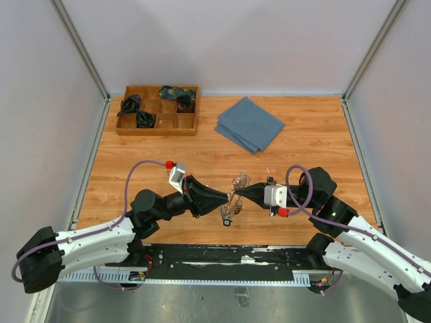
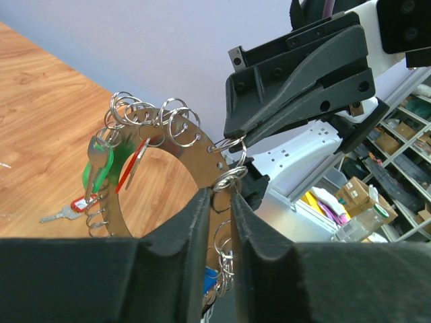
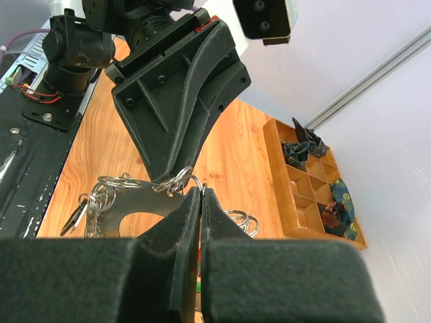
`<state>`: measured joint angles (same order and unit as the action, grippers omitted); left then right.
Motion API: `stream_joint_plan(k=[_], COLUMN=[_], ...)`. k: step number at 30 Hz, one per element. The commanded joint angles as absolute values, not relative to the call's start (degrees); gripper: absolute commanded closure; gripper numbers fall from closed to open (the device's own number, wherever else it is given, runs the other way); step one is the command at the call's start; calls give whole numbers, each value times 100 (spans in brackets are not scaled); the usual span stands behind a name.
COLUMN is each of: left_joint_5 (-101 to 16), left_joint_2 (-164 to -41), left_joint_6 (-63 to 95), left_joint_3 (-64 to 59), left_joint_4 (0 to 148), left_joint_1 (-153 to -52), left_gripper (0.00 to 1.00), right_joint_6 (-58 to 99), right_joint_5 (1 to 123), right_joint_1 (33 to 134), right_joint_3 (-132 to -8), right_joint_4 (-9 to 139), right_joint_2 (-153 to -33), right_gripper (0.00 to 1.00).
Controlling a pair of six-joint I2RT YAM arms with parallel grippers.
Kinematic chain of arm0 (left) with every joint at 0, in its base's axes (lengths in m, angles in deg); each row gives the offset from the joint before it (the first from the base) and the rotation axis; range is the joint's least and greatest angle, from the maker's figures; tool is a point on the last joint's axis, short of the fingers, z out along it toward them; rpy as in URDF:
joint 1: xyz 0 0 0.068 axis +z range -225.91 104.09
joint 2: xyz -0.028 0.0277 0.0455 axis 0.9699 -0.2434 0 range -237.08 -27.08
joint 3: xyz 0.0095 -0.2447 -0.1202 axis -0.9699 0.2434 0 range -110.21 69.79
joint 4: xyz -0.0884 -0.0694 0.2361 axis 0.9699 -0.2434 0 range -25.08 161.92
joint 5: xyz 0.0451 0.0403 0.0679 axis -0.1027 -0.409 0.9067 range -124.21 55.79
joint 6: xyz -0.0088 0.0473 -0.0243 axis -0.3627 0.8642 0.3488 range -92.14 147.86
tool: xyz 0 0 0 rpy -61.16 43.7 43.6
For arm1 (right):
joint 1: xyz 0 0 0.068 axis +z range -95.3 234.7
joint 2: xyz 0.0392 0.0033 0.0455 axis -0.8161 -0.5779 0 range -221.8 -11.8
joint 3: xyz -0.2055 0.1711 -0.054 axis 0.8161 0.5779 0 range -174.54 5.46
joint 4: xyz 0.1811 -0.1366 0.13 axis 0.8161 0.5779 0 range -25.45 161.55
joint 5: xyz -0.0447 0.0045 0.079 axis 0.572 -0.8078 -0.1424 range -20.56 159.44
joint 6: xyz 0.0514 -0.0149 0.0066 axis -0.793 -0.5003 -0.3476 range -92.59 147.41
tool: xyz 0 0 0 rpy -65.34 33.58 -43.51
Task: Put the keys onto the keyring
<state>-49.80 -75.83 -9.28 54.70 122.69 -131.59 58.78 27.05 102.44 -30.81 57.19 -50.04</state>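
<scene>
Right gripper (image 2: pixel 232 140) clamps the keyring (image 2: pixel 196 160) over the desk's (image 1: pixel 310 155) near edge; left gripper (image 2: pixel 223 195), grip unclear. Opposing pulls could wrench it free.

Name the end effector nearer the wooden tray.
Left. The left end effector sits at the keyring, right of the wooden tray; the right end effector lies farther right.

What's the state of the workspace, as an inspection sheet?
Surface: wooden table.
Job's things: keyring between both arms, carrying keys with green and red tags.
Clutter: wooden tray with dark items; folded blue cloth.
End effectors: right end effector shut on keyring; left end effector close around its edge, grip unclear.
Cables: purple cable looped on each arm.
Surroundings: pale walls; storage shelves beyond.
</scene>
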Motion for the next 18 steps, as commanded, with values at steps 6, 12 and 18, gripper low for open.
stream_joint_plan(k=[6,12,18], left_joint_5=[-5063,-5141,-5091], left_joint_2=[-7587,-7473,-7064], left_joint_6=[-915,-780,258], left_joint_3=[5340,5388,5289], left_joint_4=[12816,12831,12221], left_joint_1=[-13136,-13136,-13134], left_gripper=[98,100,99], right_joint_6=[5993,5773,5317], right_joint_5=[2888,3423,4187], right_joint_1=[10370,10374,10367], right_joint_3=[-3316,-3330,-3475], right_joint_4=[5468,5485,5987], right_joint_2=[-4911,-4856,-4813], right_gripper=[100,100,88])
